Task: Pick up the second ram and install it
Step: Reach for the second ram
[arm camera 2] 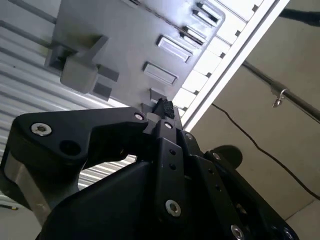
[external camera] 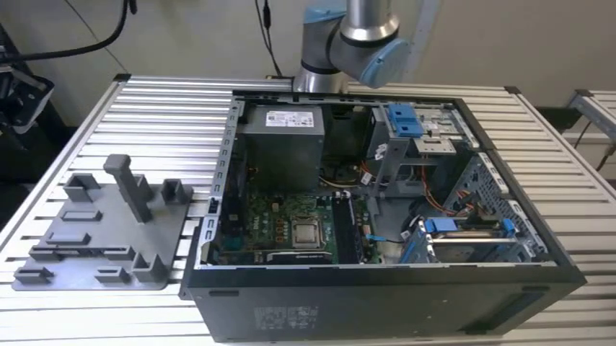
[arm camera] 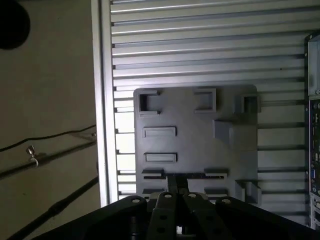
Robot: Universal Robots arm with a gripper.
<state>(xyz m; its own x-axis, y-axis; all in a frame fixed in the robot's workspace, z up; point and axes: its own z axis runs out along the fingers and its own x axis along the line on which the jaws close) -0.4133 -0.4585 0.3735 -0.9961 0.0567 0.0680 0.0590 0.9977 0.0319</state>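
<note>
In the first wrist view, the second ram (arm camera: 197, 175) shows as a thin dark strip standing edge-on in a slot near the edge of the grey fixture plate (arm camera: 195, 135). My gripper (arm camera: 176, 186) hangs high above that slot. Its fingertips are pressed together, shut, with nothing seen between them. The second wrist view has the gripper (arm camera 2: 162, 107) over the same fixture plate (arm camera 2: 125, 40). In the exterior view the fixture plate (external camera: 97, 216) lies at the left, beside the open computer case (external camera: 385, 288). Long black memory slots (external camera: 348, 229) run along the motherboard (external camera: 279, 223).
The arm's base (external camera: 356, 43) rises behind the case. A tall grey post (external camera: 130, 187) and several low blocks stand on the fixture plate. The ribbed metal table (external camera: 164, 108) ends just past the plate. Cables and blue drive brackets (external camera: 405, 119) crowd the case's right side.
</note>
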